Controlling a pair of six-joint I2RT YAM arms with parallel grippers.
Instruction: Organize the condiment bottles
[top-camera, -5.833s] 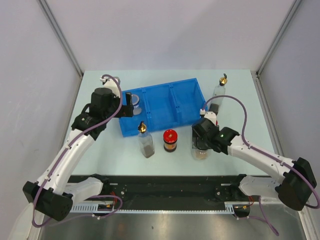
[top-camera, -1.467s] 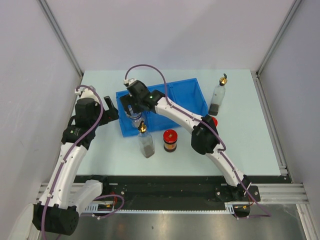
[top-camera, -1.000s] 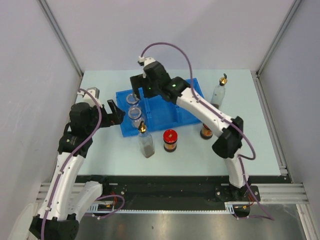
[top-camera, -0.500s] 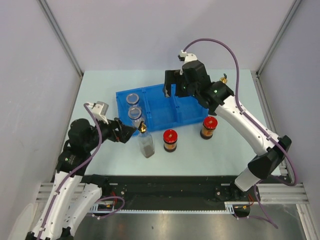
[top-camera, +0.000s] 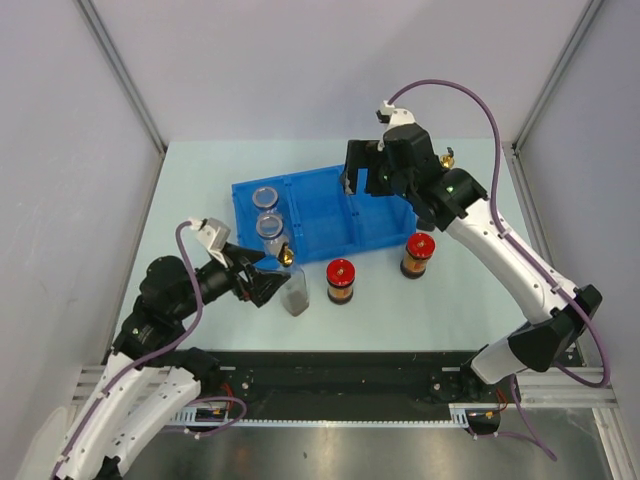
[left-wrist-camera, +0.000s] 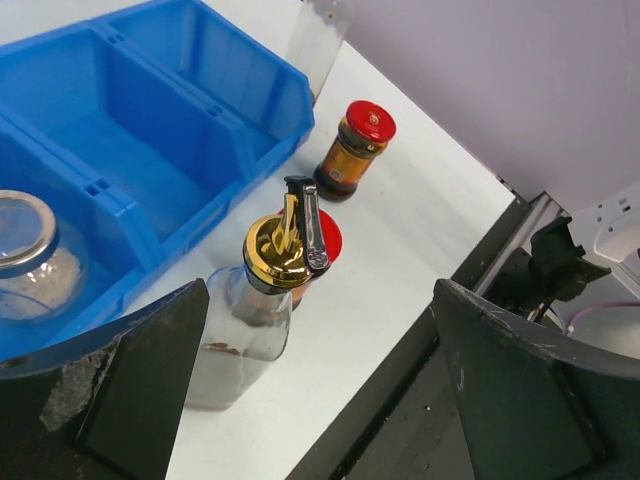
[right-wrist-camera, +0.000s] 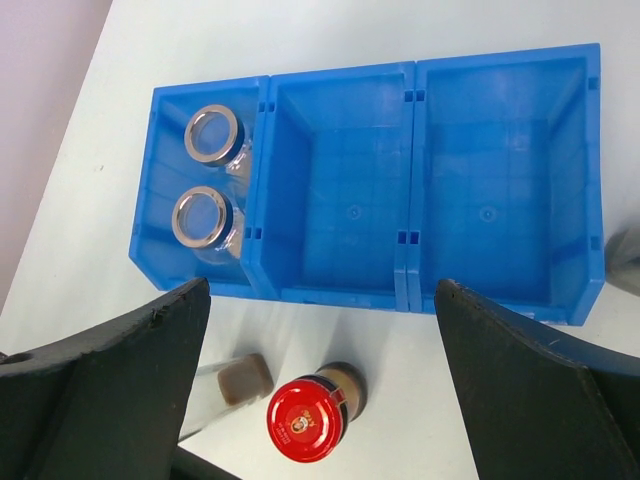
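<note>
Presently left claw (top-camera: 269, 284) gapes wide beside a gold-spouted bottle (top-camera: 294, 291), right claw (top-camera: 359, 186) wide above the tray (top-camera: 386, 216).

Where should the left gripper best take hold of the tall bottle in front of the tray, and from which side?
Grip the clear body of the bottle, below its shoulder, coming level from the left, where the open left gripper faces it. It stands upright with an even body; the gold spout is narrow and has a lever, and the tray is close behind.

Far bottle (left-wrist-camera: 320, 40) — top cut off.
</note>
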